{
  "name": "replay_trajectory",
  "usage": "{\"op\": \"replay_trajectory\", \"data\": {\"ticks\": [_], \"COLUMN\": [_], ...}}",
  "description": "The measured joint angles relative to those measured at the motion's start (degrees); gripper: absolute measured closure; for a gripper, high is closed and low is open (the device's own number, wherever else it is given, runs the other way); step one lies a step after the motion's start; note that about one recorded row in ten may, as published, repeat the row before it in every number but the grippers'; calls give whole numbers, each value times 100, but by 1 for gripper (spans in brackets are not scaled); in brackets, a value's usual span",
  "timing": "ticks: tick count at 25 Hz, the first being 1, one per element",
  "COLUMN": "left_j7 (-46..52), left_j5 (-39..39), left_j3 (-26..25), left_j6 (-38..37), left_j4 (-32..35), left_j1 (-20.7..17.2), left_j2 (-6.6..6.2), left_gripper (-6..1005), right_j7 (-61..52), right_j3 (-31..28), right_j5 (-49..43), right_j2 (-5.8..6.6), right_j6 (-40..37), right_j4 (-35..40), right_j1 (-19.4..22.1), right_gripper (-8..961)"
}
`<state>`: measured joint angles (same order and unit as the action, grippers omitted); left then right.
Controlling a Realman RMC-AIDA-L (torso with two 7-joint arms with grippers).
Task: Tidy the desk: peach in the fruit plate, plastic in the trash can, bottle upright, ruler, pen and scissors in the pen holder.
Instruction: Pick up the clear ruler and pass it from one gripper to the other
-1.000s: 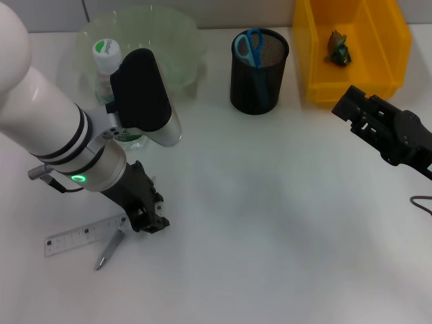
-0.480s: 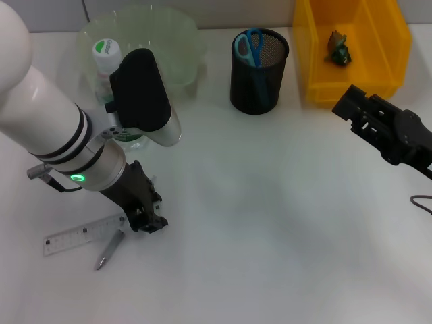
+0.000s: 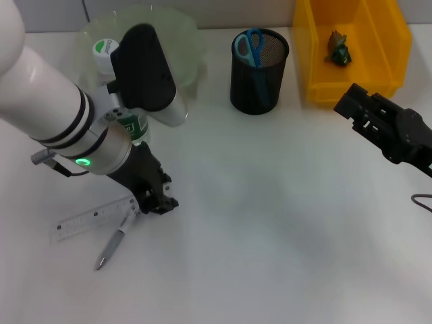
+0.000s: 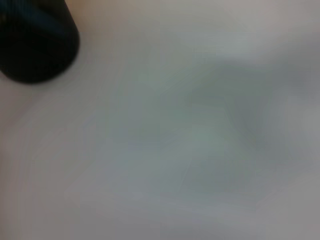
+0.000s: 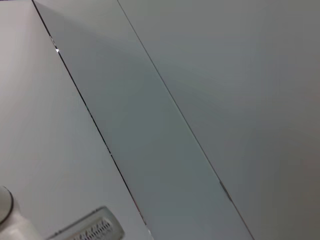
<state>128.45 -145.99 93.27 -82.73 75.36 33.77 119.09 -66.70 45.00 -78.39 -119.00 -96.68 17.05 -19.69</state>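
Observation:
My left gripper (image 3: 158, 201) is low over the table at the front left, shut on the near end of the clear ruler (image 3: 88, 223), which hangs slightly raised. The grey pen (image 3: 116, 241) lies slanted beside it, its upper end by the gripper. Behind my left arm the bottle (image 3: 106, 50) stands upright with its white cap showing. Blue scissors (image 3: 251, 44) stand in the black mesh pen holder (image 3: 260, 84). The crumpled plastic (image 3: 337, 48) lies in the yellow trash can (image 3: 385, 74). The peach is hidden. My right gripper (image 3: 349, 106) hovers at the right, near the trash can.
The pale green fruit plate (image 3: 185, 44) sits at the back left, partly covered by my left arm. A black cable (image 3: 422, 200) shows at the right edge. The left wrist view holds only blurred table and a dark shape (image 4: 35, 45).
My left gripper has moved up and to the right, taking the ruler with it. The pen stayed where it was. The right arm is still.

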Motion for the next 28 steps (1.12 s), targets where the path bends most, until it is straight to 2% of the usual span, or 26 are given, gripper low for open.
{"op": "replay_trajectory", "data": {"ticks": [1, 9, 13, 14, 16, 21, 26, 27, 28], "left_j7": [82, 281, 220, 220, 42, -352, -759, -840, -840], "left_j5": [-1, 51, 678, 678, 1150, 1892, 2692, 2926, 2926], "left_j3": [-5, -275, -802, -802, -1167, -1670, -2068, -2179, -2179], "left_j6": [-64, -327, -377, -377, -372, -269, -101, -90, -90], "left_j4": [258, 886, 1191, 1191, 1258, 1217, 1041, 967, 967], "left_j1": [-33, -50, -61, -61, -63, -77, -137, -155, -155], "left_j2": [-4, -13, -37, -37, -42, -44, -44, -45, -45], "left_gripper": [595, 594, 594, 594, 594, 593, 593, 593, 593], "right_j7": [1, 5, 7, 7, 8, 8, 6, 4, 4], "right_j3": [-2, -11, -12, -14, -23, -35, 25, 13, 8], "right_j5": [0, 14, 30, 33, 39, 41, -121, -274, -353], "right_j2": [0, 0, 8, 11, 22, 68, 256, 358, 399], "right_j6": [0, 0, 0, 1, 4, 8, -32, -134, -189], "right_j4": [0, 5, 18, 20, 22, 33, 57, 61, 72], "right_j1": [0, 9, 46, 54, 63, 100, 104, 94, 92], "right_gripper": [405, 404, 403, 403, 402, 401, 400, 400, 400]}}
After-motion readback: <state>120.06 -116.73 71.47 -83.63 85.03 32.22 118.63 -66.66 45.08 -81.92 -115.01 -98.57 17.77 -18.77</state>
